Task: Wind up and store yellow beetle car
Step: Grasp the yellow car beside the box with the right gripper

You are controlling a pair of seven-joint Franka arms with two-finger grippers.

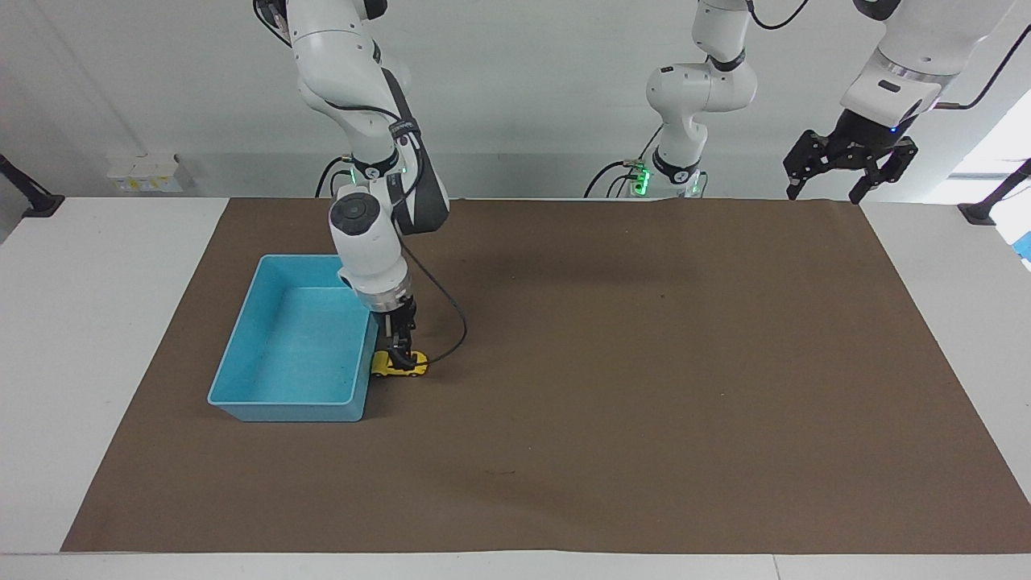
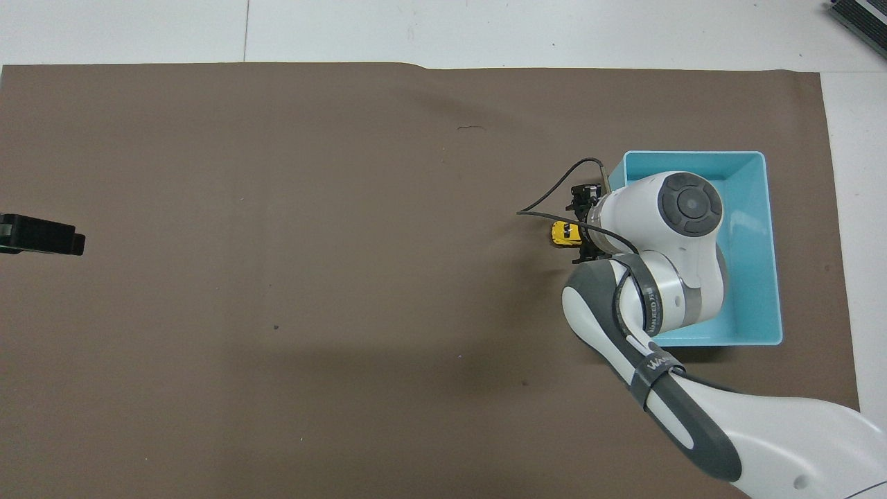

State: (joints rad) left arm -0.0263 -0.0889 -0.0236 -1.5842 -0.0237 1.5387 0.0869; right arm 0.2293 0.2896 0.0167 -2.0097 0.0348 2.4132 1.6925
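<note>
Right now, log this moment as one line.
right gripper: open, down around car | car: on mat beside bin | left gripper: open, waiting

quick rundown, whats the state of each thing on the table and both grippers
yellow beetle car: upright on its wheels on the brown mat, right beside the blue bin, not in it
blue bin: upright, nothing in it
right gripper: down at the car, open
left gripper: open, raised, waiting over the mat's side edge at the left arm's end
</note>
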